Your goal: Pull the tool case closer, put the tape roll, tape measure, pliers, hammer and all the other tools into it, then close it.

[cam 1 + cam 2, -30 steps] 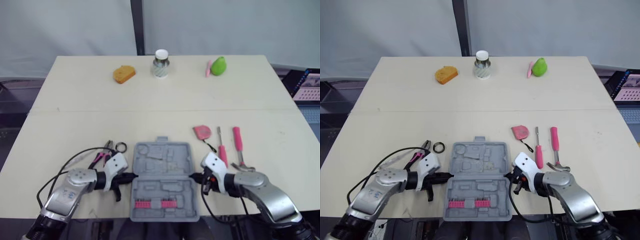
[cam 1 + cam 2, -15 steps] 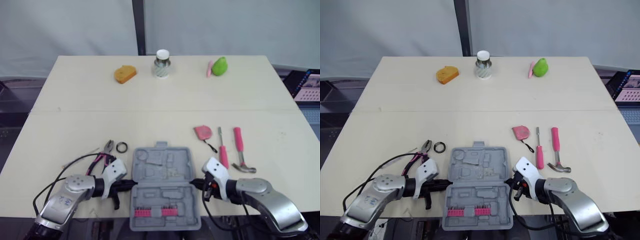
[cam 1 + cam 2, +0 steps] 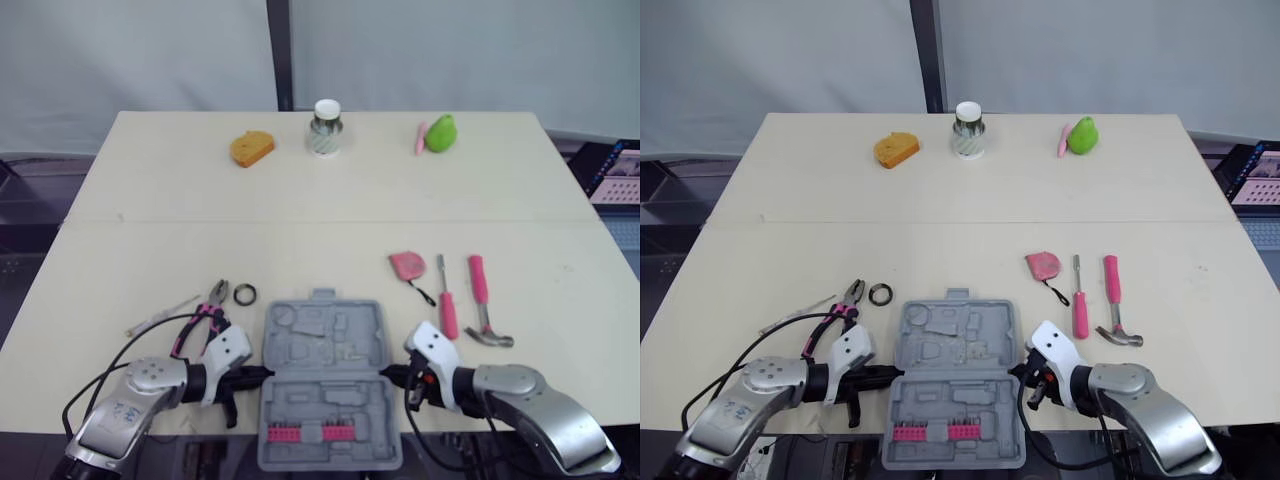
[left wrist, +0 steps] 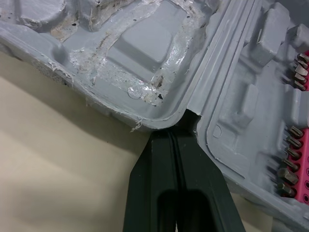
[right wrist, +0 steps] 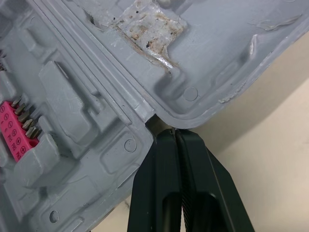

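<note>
The grey tool case [image 3: 325,375] lies open at the table's near edge, with a pink row of bits [image 3: 312,433] in its near half. My left gripper [image 3: 262,374] is shut, its tips tucked into the case's left hinge notch [image 4: 189,114]. My right gripper [image 3: 388,372] is shut too, its tips in the right hinge notch [image 5: 153,120]. Pink-handled pliers [image 3: 205,312] and a small black tape roll [image 3: 244,294] lie left of the case. To its right lie a pink tape measure [image 3: 405,264], a pink screwdriver [image 3: 445,300] and a pink-handled hammer [image 3: 482,300].
A thin pale tool [image 3: 160,314] lies left of the pliers. Along the far edge stand an orange sponge-like piece [image 3: 250,149], a white-lidded jar [image 3: 325,126] and a green pear-shaped object [image 3: 438,131] with a pink item [image 3: 419,138] beside it. A screen [image 3: 618,170] sits past the right edge.
The case has slid toward the near edge with both grippers at its hinge. The other tools have stayed put.
</note>
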Robot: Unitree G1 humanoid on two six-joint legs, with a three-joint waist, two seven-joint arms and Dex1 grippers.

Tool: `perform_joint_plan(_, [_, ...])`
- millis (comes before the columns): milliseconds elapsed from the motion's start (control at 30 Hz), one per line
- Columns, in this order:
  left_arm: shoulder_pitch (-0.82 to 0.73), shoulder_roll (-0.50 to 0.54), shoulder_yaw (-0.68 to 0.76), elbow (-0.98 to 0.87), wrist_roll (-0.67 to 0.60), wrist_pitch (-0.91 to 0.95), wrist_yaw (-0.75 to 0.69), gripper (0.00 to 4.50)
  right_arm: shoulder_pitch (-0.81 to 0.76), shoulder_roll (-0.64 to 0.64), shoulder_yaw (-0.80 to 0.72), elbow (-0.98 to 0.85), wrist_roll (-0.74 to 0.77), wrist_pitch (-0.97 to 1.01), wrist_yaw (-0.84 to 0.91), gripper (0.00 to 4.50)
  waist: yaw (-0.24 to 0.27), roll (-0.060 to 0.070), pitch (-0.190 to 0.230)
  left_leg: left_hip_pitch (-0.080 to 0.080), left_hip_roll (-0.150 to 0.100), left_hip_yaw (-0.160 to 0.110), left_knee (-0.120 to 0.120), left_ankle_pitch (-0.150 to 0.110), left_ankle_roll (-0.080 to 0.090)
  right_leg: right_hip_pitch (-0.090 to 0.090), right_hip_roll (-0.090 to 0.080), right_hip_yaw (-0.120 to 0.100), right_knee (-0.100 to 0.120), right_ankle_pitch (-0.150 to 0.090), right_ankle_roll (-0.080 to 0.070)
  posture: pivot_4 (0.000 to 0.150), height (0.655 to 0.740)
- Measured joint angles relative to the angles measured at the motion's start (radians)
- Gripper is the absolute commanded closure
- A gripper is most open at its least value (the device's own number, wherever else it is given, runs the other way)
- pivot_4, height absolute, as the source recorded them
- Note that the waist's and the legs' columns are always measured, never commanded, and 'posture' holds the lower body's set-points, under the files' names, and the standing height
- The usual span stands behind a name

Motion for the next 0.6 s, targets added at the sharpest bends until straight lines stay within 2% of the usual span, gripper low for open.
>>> perform_joint_plan(400, [0.0,0.001,0.006,0.006,-0.002,-0.01,0.003,4.5,0.003,-0.007,-0.021,0.005,0.022,-0.006,-0.003,4.37,0.0,0.0,0.0,0.0,0.0,0.0,0.0,0.0,0.0,0.0,0.0,0.0,0.0,0.0,0.0,0.15,0.74])
perform_joint_plan(500, [0.003,0.021,0.034,0.007,-0.025,0.009,-0.004,4.5,0.026,-0.018,-0.129,0.009,0.078,-0.029,0.018,4.37,0.0,0.0,0.0,0.0,0.0,0.0,0.0,0.0,0.0,0.0,0.0,0.0,0.0,0.0,0.0,0.15,0.74])
perform_joint_plan(600, [0.01,0.069,0.12,0.014,-0.068,0.057,-0.019,4.5,0.042,-0.032,-0.267,0.047,0.145,-0.08,0.071,4.37,0.0,0.0,0.0,0.0,0.001,0.0,0.0,0.0,0.0,0.001,0.001,0.0,-0.001,0.0,0.0,0.15,0.74])
